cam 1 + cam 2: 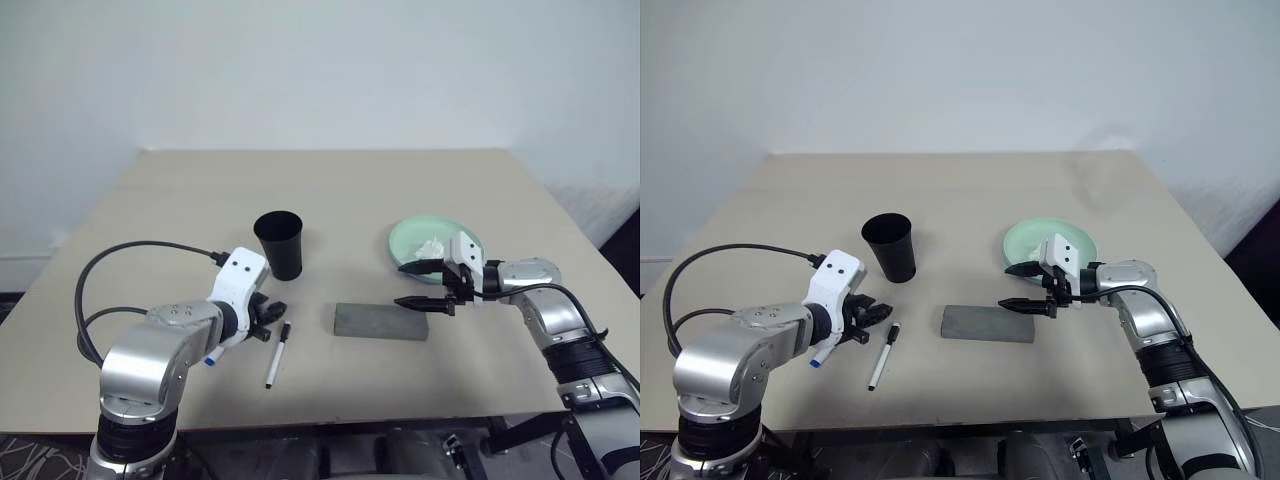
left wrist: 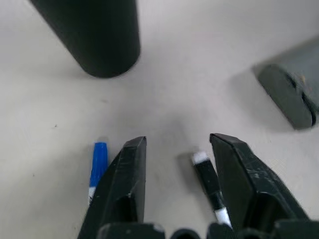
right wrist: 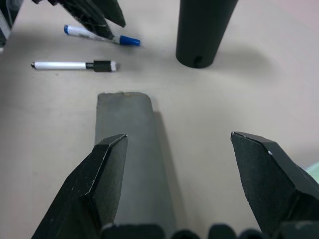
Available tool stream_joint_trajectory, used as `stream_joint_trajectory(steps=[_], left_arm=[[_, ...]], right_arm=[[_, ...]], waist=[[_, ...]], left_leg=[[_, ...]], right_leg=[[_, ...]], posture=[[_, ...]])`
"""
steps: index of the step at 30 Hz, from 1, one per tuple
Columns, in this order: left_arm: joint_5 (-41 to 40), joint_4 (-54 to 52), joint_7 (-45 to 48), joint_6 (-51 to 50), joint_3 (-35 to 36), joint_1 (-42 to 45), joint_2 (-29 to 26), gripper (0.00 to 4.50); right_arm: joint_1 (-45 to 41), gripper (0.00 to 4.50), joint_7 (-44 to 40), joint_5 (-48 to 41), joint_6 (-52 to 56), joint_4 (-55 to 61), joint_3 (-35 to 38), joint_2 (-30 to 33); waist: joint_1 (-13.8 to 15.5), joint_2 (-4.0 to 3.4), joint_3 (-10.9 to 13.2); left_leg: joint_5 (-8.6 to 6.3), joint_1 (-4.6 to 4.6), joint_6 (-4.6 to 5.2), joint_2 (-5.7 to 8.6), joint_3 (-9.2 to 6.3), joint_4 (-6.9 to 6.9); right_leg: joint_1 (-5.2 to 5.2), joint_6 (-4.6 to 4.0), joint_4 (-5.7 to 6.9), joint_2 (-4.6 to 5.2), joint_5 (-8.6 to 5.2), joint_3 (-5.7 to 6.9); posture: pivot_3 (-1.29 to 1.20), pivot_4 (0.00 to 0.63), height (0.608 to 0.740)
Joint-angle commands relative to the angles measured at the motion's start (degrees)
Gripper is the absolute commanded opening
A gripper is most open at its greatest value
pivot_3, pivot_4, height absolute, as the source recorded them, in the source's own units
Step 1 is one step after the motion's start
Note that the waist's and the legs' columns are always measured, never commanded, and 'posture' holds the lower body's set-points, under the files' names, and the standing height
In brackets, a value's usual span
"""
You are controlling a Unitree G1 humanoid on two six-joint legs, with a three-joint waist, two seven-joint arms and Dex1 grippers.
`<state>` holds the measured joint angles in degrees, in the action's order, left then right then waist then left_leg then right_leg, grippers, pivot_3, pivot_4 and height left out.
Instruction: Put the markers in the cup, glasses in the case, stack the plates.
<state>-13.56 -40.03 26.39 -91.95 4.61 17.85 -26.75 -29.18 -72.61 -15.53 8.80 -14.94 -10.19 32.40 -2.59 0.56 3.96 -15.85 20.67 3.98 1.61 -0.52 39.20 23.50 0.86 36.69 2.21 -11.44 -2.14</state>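
Observation:
A black cup (image 1: 279, 243) stands upright mid-table. In front of it my left gripper (image 2: 179, 142) is open and low over the table. The white marker with a black cap (image 2: 209, 186) lies between its fingers, close to one of them. The blue-capped marker (image 2: 99, 164) lies just outside the other finger. The grey case (image 1: 381, 321) lies flat and closed, and my open right gripper (image 1: 402, 285) hovers at its right end. Behind that sits a mint green plate (image 1: 405, 240). The glasses are out of view.
A crumpled white tissue (image 1: 431, 247) lies in the green plate. A black cable (image 1: 120, 255) loops over the table's left side from my left wrist. Bare tabletop stretches behind the cup to the far edge by the wall.

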Motion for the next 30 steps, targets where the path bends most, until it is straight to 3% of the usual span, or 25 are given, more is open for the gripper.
stream_joint_trajectory(steps=[1, 5, 10, 14, 21, 23, 30], left_arm=[[-2.36, -1.1, -1.94, -0.55, 3.47, 2.2, 0.38, 1.93], [-4.25, -0.9, -6.52, -0.55, 0.24, 3.26, -3.3, 1.93], [-13.83, 2.74, -11.34, -0.55, 1.24, 4.85, -4.16, 1.93], [-24.39, 7.39, -17.9, -0.55, 0.21, 7.91, -6.13, 1.93], [-49.67, 16.7, -37.11, -0.55, -0.79, 11.79, -10.27, 1.93], [-57.13, 17.65, -42.73, -0.55, -0.97, 11.36, -9.15, 1.93], [-68.88, 18.91, -56.96, -0.55, -0.99, 11.77, -8.76, 1.93]], right_arm=[[-1.95, 3.6, -0.68, 0.32, -0.73, -0.39, 0.42, -0.01], [-2.66, 3.6, -1.01, 0.29, -0.48, -1.07, 0.05, -0.55], [-3.0, 3.6, -0.79, 0.26, -0.26, -1.17, -0.02, -1.29], [-2.64, 3.6, -0.64, 0.25, 0.06, -0.65, 0.29, -1.26], [-1.13, 3.6, -0.35, -0.34, 1.27, 1.87, 0.76, -0.43], [0.68, 3.6, 0.0, -0.58, 2.06, 3.56, 1.07, 0.28], [3.24, 3.6, 1.87, -1.26, 4.04, 8.09, 2.4, 1.64]], waist=[[-0.01, 0.0, 0.0], [-0.01, 0.0, 0.0], [0.01, 0.0, 0.0], [0.03, 0.0, 0.0], [-0.01, 0.0, 0.0], [0.02, 0.0, 0.0], [0.02, 0.01, -0.01]], left_leg=[[0.01, -0.01, -0.02, 0.0, 0.0, -0.01], [-0.02, 0.0, -0.09, 0.0, -0.01, -0.01], [-0.02, -0.01, -0.13, 0.0, -0.04, -0.03], [-0.03, 0.01, -0.15, 0.0, -0.07, -0.03], [-0.05, 0.0, -0.21, 0.0, -0.08, -0.06], [-0.07, 0.03, -0.24, 0.0, -0.12, -0.08], [-0.05, 0.03, -0.35, 0.01, -0.11, -0.1]], right_leg=[[0.0, -0.01, 0.0, -0.01, 0.0, 0.0], [0.01, -0.02, 0.0, -0.01, 0.01, -0.02], [0.02, -0.03, 0.0, 0.02, 0.02, -0.01], [0.05, -0.03, 0.02, 0.02, 0.02, -0.01], [0.08, -0.03, 0.03, 0.05, 0.03, -0.06], [0.11, -0.03, 0.04, 0.07, 0.04, -0.1], [0.12, -0.27, 0.04, 0.02, 0.18, -0.07]], posture=[[0.0, 0.0, 0.74], [0.0, 0.0, 0.74], [0.0, 0.0, 0.74], [0.0, 0.0, 0.74], [0.0, 0.0, 0.74], [0.0, 0.0, 0.74], [0.0, 0.0, 0.74]])
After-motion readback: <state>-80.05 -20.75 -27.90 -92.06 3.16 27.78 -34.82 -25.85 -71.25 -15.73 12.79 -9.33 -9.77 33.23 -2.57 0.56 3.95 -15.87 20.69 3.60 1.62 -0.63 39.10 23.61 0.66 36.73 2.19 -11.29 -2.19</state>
